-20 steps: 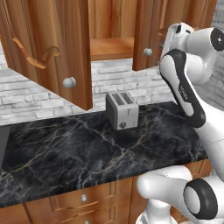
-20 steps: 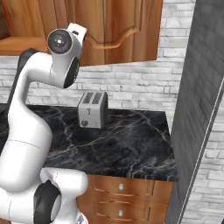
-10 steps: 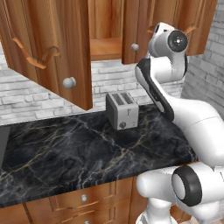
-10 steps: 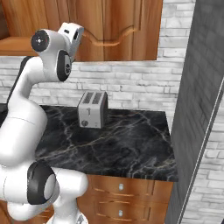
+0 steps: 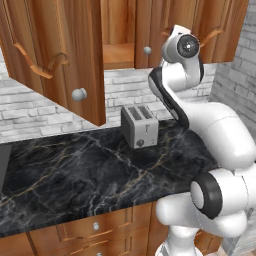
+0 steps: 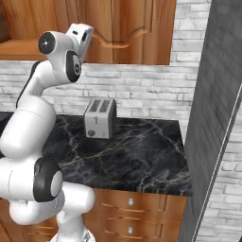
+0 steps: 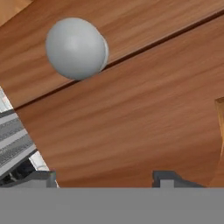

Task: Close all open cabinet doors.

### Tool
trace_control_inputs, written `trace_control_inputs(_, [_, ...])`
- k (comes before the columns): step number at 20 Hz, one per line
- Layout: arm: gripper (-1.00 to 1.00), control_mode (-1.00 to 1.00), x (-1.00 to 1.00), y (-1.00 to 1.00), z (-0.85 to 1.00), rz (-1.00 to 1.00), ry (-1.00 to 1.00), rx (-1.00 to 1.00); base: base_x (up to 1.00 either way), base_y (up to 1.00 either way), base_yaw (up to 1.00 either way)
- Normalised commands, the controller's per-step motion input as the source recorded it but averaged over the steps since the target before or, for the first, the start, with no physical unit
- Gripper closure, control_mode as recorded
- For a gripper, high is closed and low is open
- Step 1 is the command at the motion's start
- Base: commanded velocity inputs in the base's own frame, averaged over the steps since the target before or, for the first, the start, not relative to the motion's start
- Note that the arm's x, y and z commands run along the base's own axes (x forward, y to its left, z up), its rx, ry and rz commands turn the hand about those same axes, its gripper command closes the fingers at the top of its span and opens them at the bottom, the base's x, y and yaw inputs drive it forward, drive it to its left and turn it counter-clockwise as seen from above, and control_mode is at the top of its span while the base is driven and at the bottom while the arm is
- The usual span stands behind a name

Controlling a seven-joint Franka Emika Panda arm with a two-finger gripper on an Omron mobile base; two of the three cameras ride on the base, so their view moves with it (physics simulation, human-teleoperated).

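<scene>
Black marble counter (image 5: 75, 175), brick wall behind. Above it, left cabinet door (image 5: 60, 55) swung wide open, knob (image 5: 78, 94) toward me; right cabinet door (image 5: 150, 32) nearly shut. My claw (image 7: 105, 177) sits close to that door's wood, fingers apart, holding nothing; contact uncertain. Toaster (image 5: 139, 126) below.

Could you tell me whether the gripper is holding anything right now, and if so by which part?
Nothing is held: the gripper stands open close to a cabinet door, its silver knob lying beyond the fingertips.
</scene>
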Motion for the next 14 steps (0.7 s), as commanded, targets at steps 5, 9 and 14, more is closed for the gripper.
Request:
trace_control_inputs(5, [-1.00, -1.00, 0.48, -0.12, -0.24, 0.00, 0.00, 0.00, 0.00, 0.00, 0.00])
trace_control_inputs(9, [-1.00, -1.00, 0.09, -0.04, -0.41, 0.00, 0.00, 0.00, 0.00, 0.00, 0.00])
trace_control_inputs(14, [-1.00, -1.00, -0.81, 0.00, -0.52, 0.00, -0.02, -0.01, 0.00, 0.00, 0.00])
